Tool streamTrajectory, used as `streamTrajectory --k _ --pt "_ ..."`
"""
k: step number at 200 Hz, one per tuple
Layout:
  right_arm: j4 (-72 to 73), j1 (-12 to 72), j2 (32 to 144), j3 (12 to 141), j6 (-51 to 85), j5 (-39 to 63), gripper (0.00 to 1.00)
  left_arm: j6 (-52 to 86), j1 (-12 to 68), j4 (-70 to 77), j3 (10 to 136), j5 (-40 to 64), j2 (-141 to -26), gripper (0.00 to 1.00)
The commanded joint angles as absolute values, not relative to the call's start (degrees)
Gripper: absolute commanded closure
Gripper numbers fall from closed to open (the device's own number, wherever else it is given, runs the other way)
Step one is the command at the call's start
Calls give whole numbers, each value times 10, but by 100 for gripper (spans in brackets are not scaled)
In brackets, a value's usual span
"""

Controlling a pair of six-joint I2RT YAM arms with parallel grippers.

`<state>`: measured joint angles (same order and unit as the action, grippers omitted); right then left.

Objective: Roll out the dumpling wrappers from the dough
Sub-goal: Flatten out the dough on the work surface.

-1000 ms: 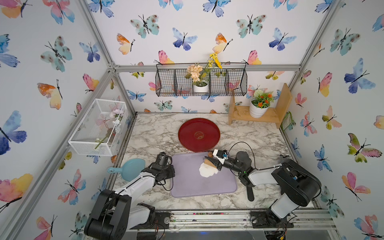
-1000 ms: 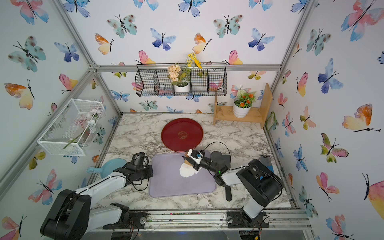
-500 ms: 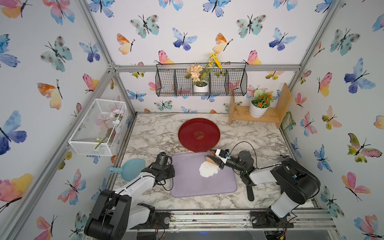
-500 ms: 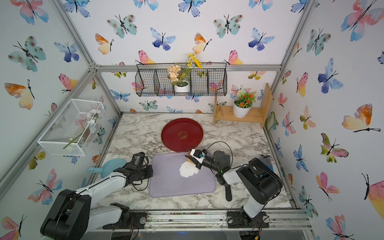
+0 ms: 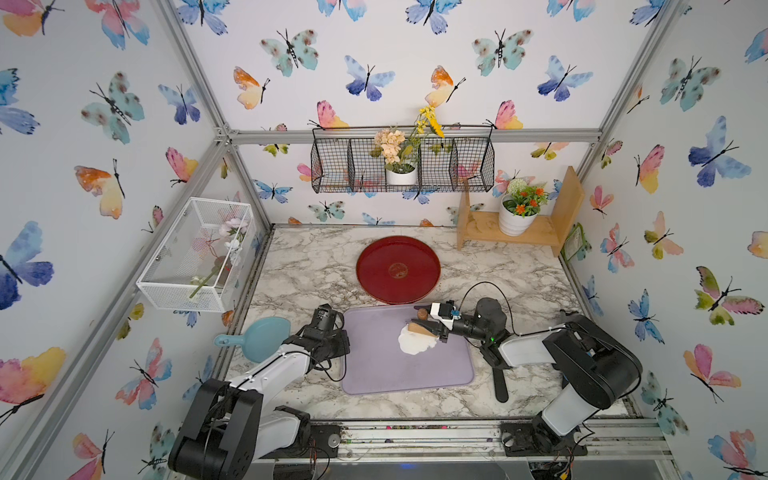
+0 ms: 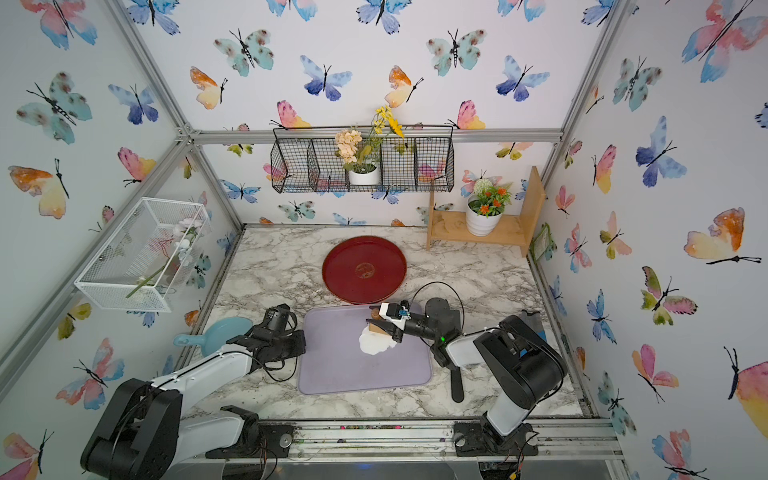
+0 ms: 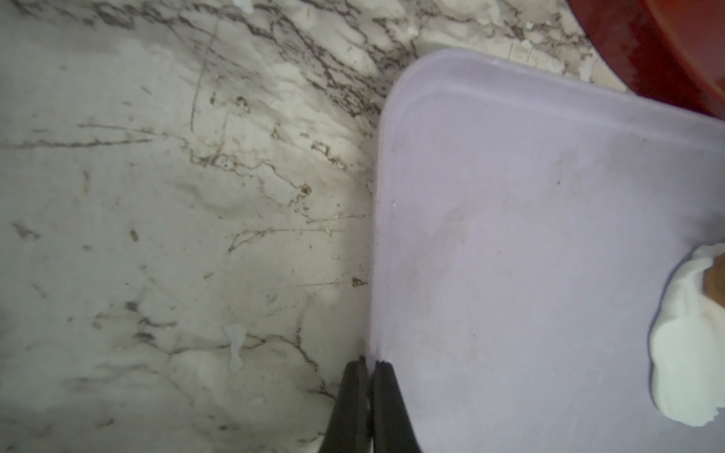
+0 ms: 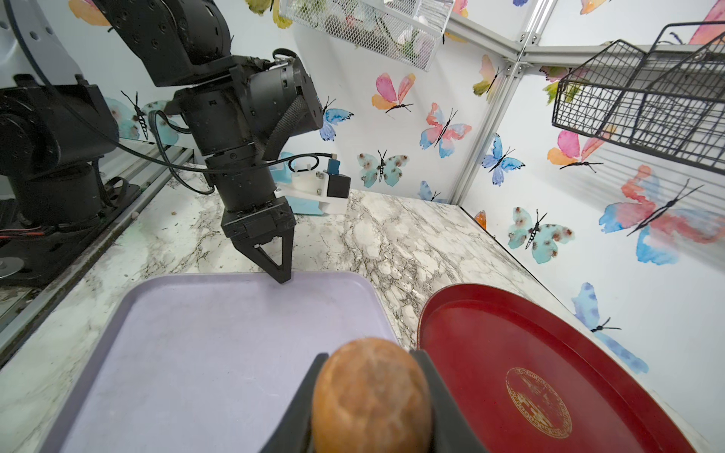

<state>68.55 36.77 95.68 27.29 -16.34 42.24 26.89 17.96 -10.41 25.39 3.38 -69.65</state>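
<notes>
ok so the right gripper (image 8: 370, 355) has its jaws clamped on a brown wooden roller (image 5: 417, 328) sitting on lumpy white dough (image 5: 415, 344), toward the far right corner of the lilac rectangular tray (image 5: 386, 365). The left gripper (image 7: 370, 364), jaws closed, is at the tray's left edge.

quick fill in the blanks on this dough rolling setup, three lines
The right gripper clamps the wooden roller; the left gripper holds ___.
The soft white dough lies on the lilac rectangular mat, touching the ___.
The round glossy tray behind the mat is coloured ___.
Missing: the mat's left edge, roller, red.

Soft white dough (image 5: 415, 343), irregular, on purple mat (image 5: 382, 361)
</notes>
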Motion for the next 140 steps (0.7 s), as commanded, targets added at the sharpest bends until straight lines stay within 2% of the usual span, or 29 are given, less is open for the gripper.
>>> streamTrajectory --k 1,91,140 --pt "535 374 1004 240 -103 475 98 279 173 -99 249 35 -688 100" --pt "539 420 995 210 -54 451 99 279 170 -97 250 36 -689 100" --pt "589 434 990 173 -7 425 99 279 168 -98 249 36 -685 100"
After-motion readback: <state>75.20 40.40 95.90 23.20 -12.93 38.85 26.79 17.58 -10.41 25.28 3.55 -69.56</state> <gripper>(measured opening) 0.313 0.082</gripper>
